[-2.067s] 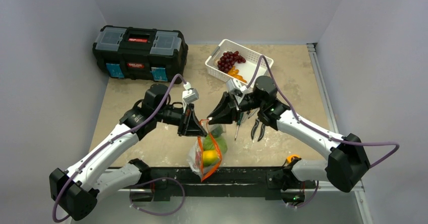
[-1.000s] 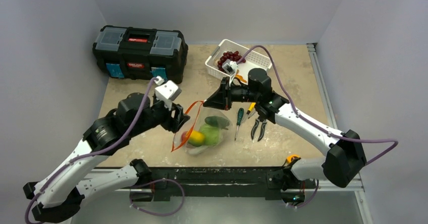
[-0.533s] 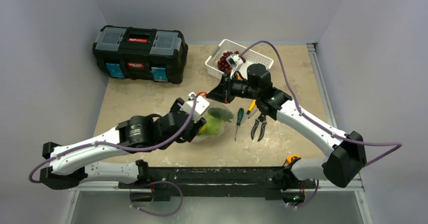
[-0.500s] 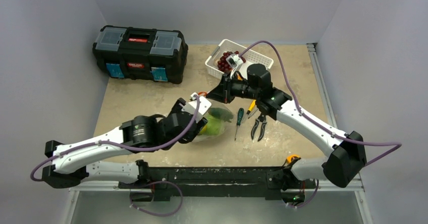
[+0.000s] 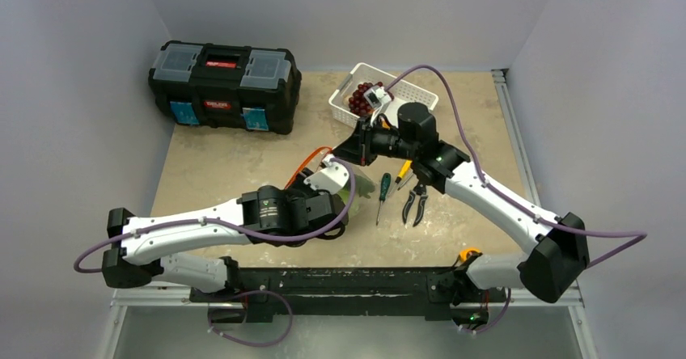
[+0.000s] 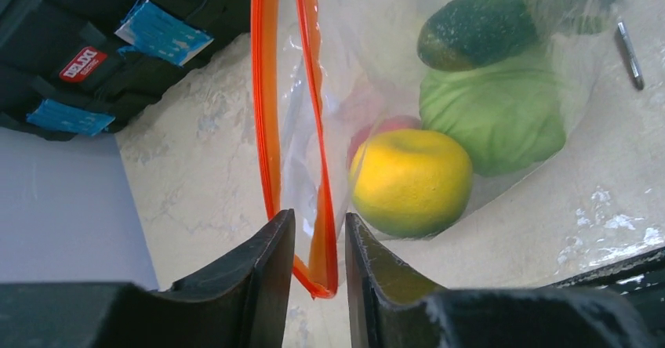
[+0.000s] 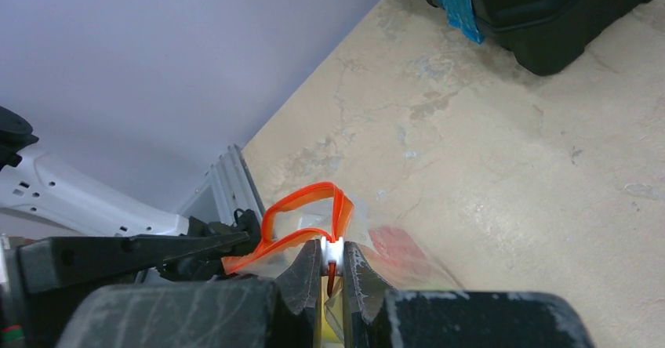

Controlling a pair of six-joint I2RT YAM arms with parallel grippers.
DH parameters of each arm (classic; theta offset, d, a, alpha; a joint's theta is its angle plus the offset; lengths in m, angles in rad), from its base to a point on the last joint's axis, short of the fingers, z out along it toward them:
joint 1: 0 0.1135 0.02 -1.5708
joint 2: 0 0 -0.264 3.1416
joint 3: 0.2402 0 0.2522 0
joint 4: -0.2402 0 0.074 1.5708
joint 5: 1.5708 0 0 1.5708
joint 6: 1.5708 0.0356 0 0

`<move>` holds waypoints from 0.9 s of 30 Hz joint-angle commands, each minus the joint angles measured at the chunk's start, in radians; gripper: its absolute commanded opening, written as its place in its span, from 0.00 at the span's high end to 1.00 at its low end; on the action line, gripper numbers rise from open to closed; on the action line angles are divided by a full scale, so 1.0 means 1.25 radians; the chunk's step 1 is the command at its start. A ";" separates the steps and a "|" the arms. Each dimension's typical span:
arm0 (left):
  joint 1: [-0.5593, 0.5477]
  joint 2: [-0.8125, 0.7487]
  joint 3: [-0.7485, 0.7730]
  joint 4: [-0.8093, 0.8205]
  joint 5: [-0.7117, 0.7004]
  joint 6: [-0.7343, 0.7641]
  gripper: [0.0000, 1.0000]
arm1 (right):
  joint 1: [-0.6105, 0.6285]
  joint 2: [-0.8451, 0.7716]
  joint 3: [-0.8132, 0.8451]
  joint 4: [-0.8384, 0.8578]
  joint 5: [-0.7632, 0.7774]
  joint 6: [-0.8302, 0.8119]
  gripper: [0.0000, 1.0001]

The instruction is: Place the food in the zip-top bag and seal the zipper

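The zip-top bag (image 6: 368, 50) lies on the table with the food inside: a yellow-orange citrus (image 6: 410, 182), a light-green cabbage (image 6: 492, 113), a dark cucumber (image 6: 482, 30) and a bit of pink peach (image 6: 376, 128). Its orange zipper (image 6: 267, 89) stands apart along its length. My left gripper (image 6: 318, 216) straddles the zipper's near corner, jaws still apart and not pinching it. My right gripper (image 7: 332, 246) is shut on the white slider (image 7: 332, 251) at the zipper's (image 7: 302, 203) far end, seen from above at the right gripper (image 5: 349, 150).
A black toolbox (image 5: 224, 74) stands at the back left. A white slotted basket (image 5: 404, 94) with grapes (image 5: 364, 96) sits behind the right arm. A green-handled screwdriver (image 5: 382, 193) and pliers (image 5: 415, 201) lie just right of the bag.
My left arm has swung right and low over the bag, and its jaws have opened around the zipper's near corner. The right gripper has closed on the slider.
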State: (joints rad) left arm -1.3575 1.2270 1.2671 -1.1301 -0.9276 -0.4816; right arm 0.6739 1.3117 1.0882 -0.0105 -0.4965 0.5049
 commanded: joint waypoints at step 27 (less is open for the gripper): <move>0.397 -0.370 -0.094 0.200 0.941 0.265 0.33 | -0.006 -0.033 -0.106 0.302 -0.340 -0.120 1.00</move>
State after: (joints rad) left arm -0.8658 0.7975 1.0481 -0.8494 0.3176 -0.1116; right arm 0.6689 1.3125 0.9085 0.4046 -0.9337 0.4252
